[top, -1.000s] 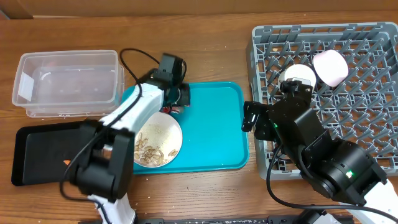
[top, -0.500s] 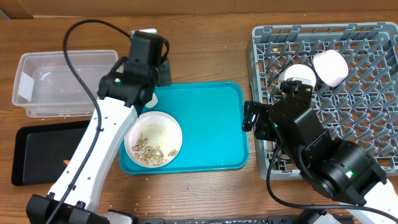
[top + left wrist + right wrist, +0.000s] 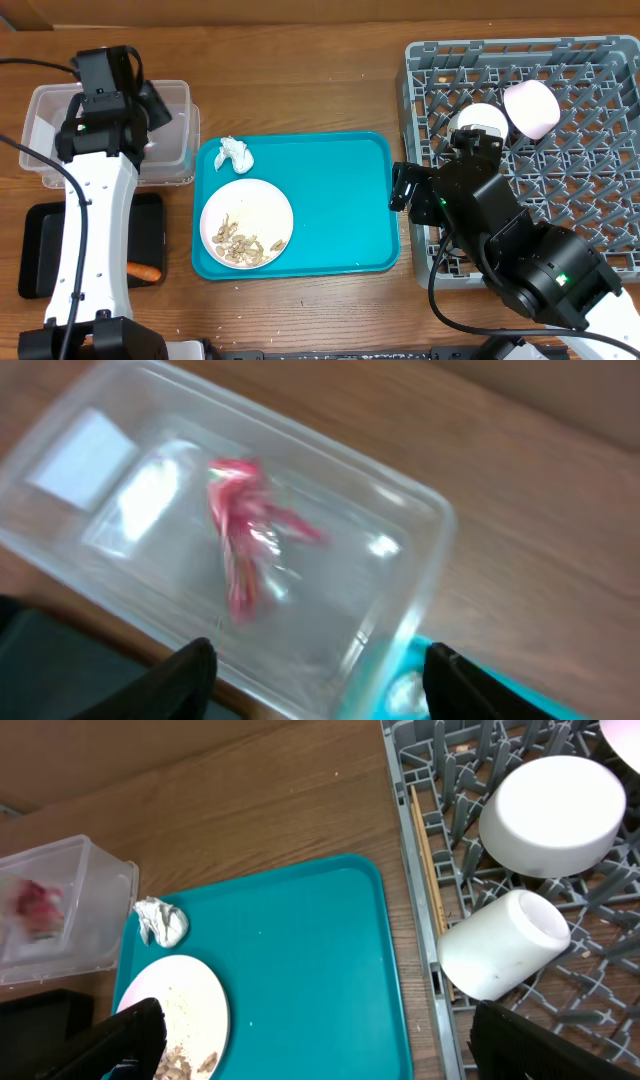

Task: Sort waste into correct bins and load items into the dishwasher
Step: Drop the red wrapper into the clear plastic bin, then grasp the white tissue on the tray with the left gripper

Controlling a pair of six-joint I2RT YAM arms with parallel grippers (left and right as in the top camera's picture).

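Lying on black tray (image 3: pixel 38 250), carrot piece (image 3: pixel 145 270) visible overhead only.

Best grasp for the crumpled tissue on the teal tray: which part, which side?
Judging by both views: pinch the crumpled tissue across its raised middle, coming straight down. It lies loose on the teal tray near a corner, so the lip likely hinders a side approach.
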